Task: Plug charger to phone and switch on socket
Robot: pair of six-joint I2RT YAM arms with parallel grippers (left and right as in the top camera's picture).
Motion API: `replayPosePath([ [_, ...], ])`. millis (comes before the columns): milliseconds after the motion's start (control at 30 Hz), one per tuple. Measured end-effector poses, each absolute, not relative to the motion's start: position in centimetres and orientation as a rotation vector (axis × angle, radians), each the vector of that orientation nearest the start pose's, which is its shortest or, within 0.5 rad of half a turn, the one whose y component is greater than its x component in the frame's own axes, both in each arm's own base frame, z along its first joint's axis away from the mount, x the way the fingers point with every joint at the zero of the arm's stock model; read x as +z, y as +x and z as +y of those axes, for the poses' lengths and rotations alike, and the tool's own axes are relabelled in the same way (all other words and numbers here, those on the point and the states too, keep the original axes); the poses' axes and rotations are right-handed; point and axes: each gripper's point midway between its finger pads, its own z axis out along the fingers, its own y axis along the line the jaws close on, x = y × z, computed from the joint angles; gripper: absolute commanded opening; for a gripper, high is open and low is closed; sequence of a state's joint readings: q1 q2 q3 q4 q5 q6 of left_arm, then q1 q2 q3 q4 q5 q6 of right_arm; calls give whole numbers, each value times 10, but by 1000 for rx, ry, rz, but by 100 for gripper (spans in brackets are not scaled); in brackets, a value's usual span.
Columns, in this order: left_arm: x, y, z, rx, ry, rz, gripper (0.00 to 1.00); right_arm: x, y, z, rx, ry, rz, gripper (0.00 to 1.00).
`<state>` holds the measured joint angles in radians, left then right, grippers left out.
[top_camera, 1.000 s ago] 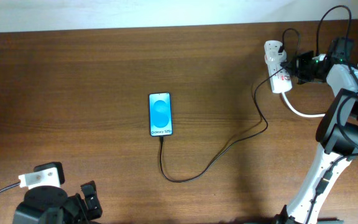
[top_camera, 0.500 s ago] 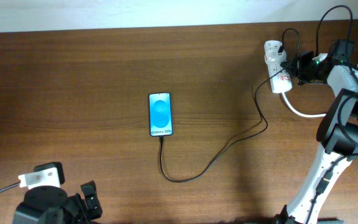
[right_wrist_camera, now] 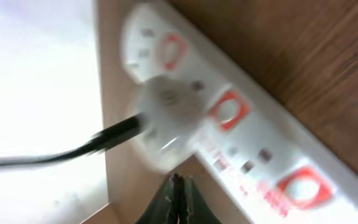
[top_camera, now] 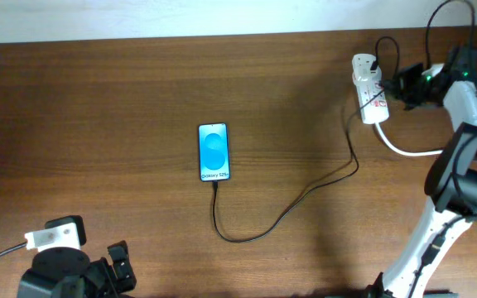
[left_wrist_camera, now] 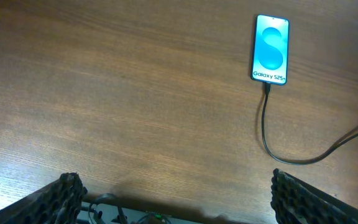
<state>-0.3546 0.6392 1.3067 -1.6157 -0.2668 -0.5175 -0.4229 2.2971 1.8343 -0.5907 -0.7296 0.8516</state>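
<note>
The phone point(top_camera: 214, 151) lies flat mid-table, its blue screen lit; it also shows at the upper right of the left wrist view point(left_wrist_camera: 270, 48). The charger point(top_camera: 215, 207), a thin black cable, runs from the phone's bottom edge, loops right and climbs to the socket point(top_camera: 368, 98). Its lead point(left_wrist_camera: 263, 121) is plugged into the phone. My right gripper point(top_camera: 390, 88) is shut and empty, its tips point(right_wrist_camera: 178, 184) just beside the socket point(right_wrist_camera: 260, 130), below a white adapter point(right_wrist_camera: 166, 112). My left gripper point(left_wrist_camera: 179, 202) stands open over the near table edge, holding nothing.
The socket has red switches point(right_wrist_camera: 229, 111) and a thick white cord point(top_camera: 404, 149) curving off to the right. The table's far edge and a white wall point(right_wrist_camera: 36, 93) lie right behind the socket. My left arm's wrist hangs over the near left corner.
The right gripper has risen slightly beside the socket; the right wrist view is blurred by motion. Phone and left arm are unchanged.
</note>
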Motion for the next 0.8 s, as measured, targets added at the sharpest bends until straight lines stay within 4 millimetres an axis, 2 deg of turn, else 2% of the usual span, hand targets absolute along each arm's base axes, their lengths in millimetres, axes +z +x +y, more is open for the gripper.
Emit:
replayPosePath([
  [100, 275, 112, 7, -35, -307, 2453, 99, 108, 537, -130, 1063, 1288, 2202, 4],
  [200, 275, 112, 7, -35, -307, 2453, 100, 114, 533, -147, 1023, 1287, 2177, 4],
  [433, 275, 112, 7, -35, -307, 2453, 99, 99, 531, -156, 869, 1348, 2201, 4],
  [600, 275, 113, 7, -35, -307, 2452, 100, 89, 541, -154, 794, 1333, 2204, 4],
  [800, 275, 113, 7, -36, -307, 2453, 99, 51, 536, -143, 865, 1472, 2234, 4],
])
